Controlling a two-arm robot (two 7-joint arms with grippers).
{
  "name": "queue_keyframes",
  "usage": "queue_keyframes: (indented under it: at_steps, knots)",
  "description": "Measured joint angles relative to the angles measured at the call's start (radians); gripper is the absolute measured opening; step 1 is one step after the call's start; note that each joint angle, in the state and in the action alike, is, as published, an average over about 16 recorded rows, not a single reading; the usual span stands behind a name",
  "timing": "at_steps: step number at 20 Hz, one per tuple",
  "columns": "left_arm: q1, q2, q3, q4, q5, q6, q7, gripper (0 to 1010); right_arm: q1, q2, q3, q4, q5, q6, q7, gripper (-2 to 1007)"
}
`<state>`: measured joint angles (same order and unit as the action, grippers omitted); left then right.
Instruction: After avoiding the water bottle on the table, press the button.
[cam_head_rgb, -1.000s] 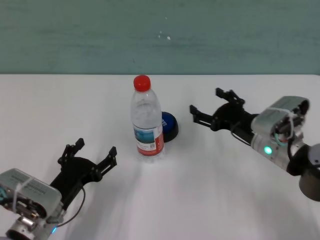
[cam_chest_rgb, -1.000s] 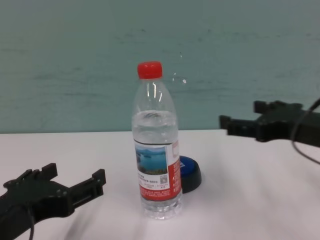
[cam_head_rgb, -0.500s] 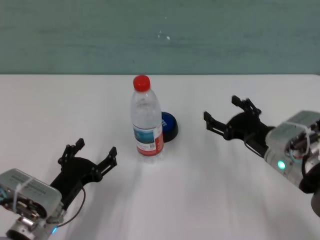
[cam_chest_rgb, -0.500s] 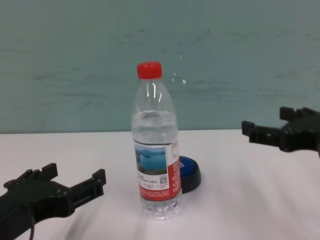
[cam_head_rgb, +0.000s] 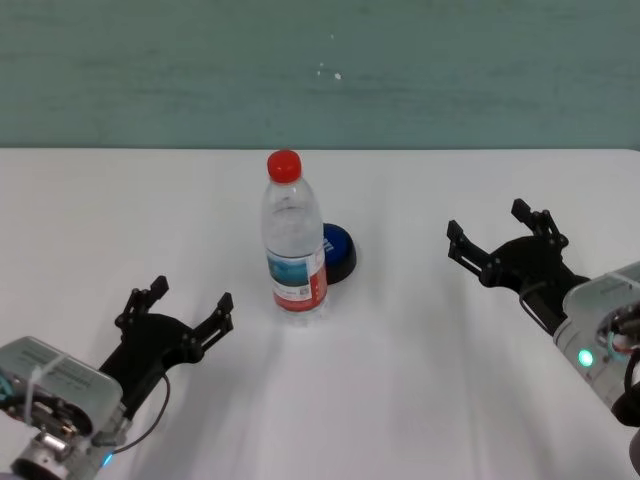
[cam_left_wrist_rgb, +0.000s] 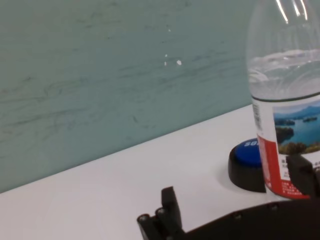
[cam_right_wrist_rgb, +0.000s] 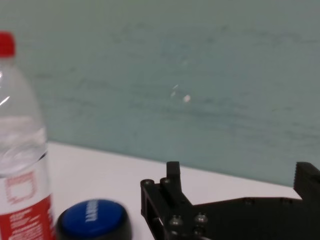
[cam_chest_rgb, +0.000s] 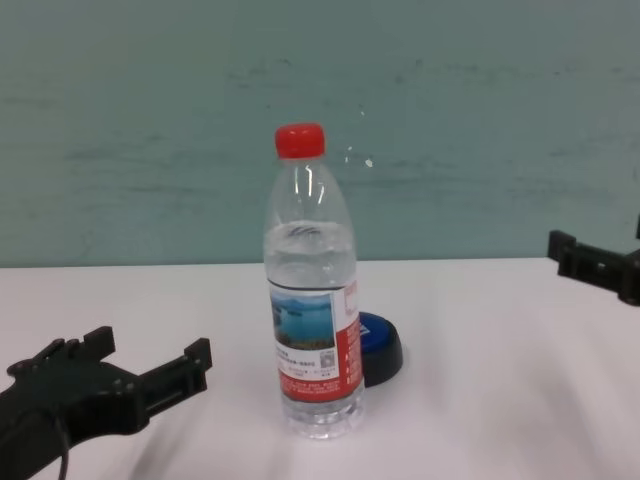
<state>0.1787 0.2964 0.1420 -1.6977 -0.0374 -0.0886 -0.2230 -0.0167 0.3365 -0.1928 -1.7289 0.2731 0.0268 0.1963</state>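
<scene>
The left gripper (cam_head_rgb: 178, 312) rests low over the near left of the table (cam_head_rgb: 400, 400), a smooth plain white top; its black, angular fingers are spread apart and hold nothing. In the chest view its arm is cut off by the frame's corner.

Right of it, near the table's middle, stands the water bottle (cam_head_rgb: 294, 240): clear ribbed plastic, round in section, with a red screw cap and a glossy red, white and blue label bearing a landscape picture. Its long axis is upright, cap pointing straight up.

The button (cam_head_rgb: 338, 251) sits just behind and to the right of the bottle, close against it. It is low and round, a blue domed top on a black base, and the bottle hides its left part.

Well to the right, the right gripper (cam_head_rgb: 502, 238) hovers with its black fingers parted and empty, pointing toward the back wall. In the chest view only part of it shows at the frame's edge.
</scene>
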Motion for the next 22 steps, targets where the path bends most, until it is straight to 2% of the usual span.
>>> queue_keyframes:
  at_steps: [4,7,16,22]
  knots:
    - [0.0,0.0,0.0,0.0,0.0,0.0,0.0,1000,-0.035,-0.026,0.02,-0.017,-0.01,-0.015,-0.022,1004]
    - [0.0,0.0,0.0,0.0,0.0,0.0,0.0,1000,-0.051,-0.042,0.026,-0.022,-0.018,-0.019,-0.028,1004]
    - [0.0,0.0,0.0,0.0,0.0,0.0,0.0,1000,-0.061,-0.068,0.016,0.002,-0.037,-0.012,0.0,1004]
    - [0.0,0.0,0.0,0.0,0.0,0.0,0.0,1000,-0.061,-0.084,0.017,0.034,-0.032,-0.026,0.016,1004]
